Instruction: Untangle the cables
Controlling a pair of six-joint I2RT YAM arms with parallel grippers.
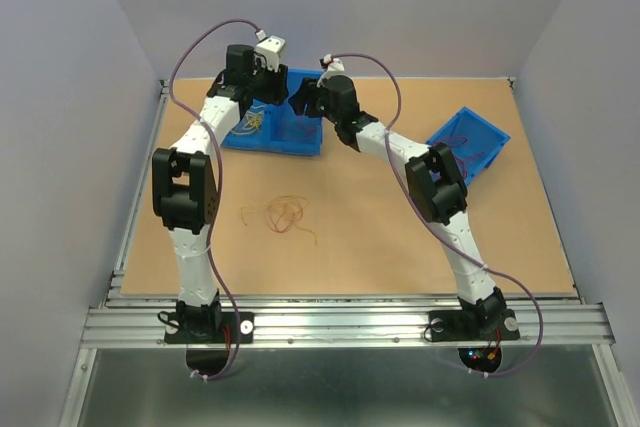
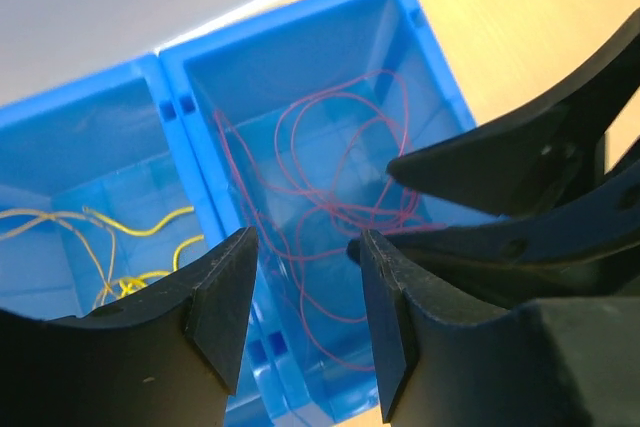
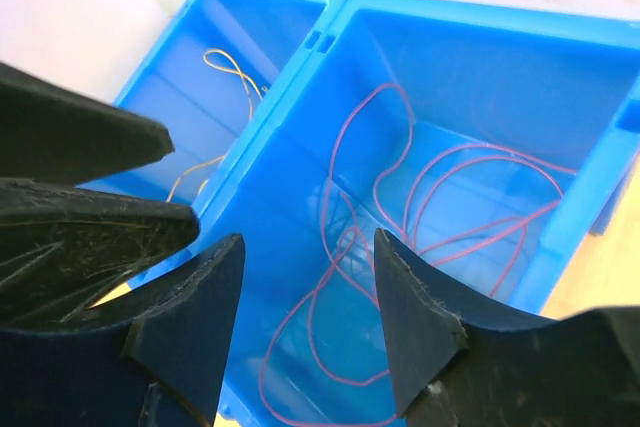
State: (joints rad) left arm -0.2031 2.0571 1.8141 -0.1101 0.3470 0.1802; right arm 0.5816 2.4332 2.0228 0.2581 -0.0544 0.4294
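Left wrist view looks down into two joined blue bins: the left bin (image 2: pixel 80 137) holds a yellow cable (image 2: pixel 120 247), the right bin (image 2: pixel 290 67) a pink cable (image 2: pixel 340 177). The left claw (image 2: pixel 300 287) and right claw (image 3: pixel 305 287) hang above them, jaws apart and empty. More tangled cables (image 1: pixel 283 215) lie mid-tabletop (image 1: pixel 420 237); a third bin (image 1: pixel 485 132) sits toward the right edge.

The left arm (image 1: pixel 188 197) and the right arm (image 1: pixel 440 187) both lean forward and bend inward over the twin blue bin (image 1: pixel 295 135). The left gripper (image 2: pixel 300 292) hangs above the bin, jaws apart and empty. The right gripper (image 3: pixel 305 292) hangs just beside it, equally spread and empty, possibly touching it.
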